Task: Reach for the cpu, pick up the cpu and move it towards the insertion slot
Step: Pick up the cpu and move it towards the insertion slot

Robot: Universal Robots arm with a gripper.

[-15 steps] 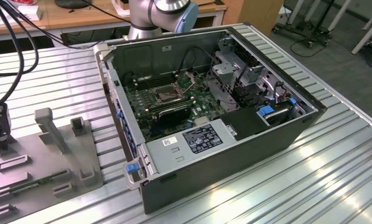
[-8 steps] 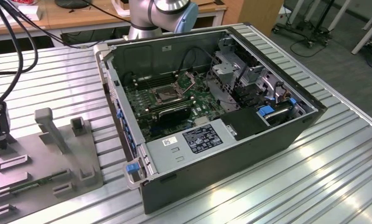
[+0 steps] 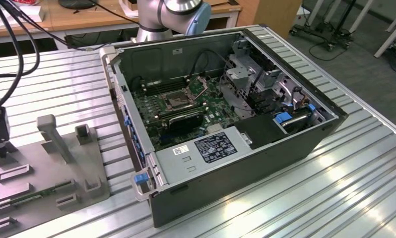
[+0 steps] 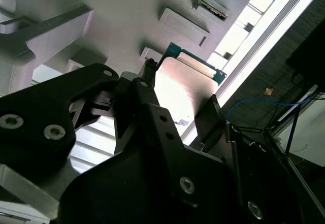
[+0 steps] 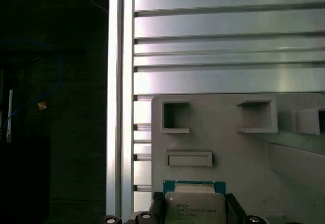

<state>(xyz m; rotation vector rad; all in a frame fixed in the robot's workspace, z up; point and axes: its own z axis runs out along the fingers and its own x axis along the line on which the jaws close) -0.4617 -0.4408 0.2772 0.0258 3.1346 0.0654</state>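
1. Underneath, a ribbed aluminium tabletop (image 3: 304, 188) carries the case and the grey plate in the exterior view.
2. An open computer case (image 3: 251, 168) lies on its side in the middle of the tabletop, its green circuit board facing up.
3. The arm (image 3: 174, 15) rises behind the case, at the far edge of the tabletop.
4. A grey fixture plate (image 3: 45, 168) with upright blocks and shallow pockets sits on the tabletop at the exterior view's left, well apart from the board.
5. The gripper (image 4: 181, 87) hangs over the plate's outer end, at the exterior view's far left. Its black fingers (image 4: 155, 107) press against two opposite edges of the cpu, so it is clamped on the chip.
6. The insertion slot (image 3: 178, 101), a shiny metal frame with a dark centre, sits amid the green board inside the case, well away from the gripper.
7. The cpu (image 5: 195, 206), with a pale metal face and green rim, sits between the fingers above the grey plate. Whether it has cleared the plate cannot be told.
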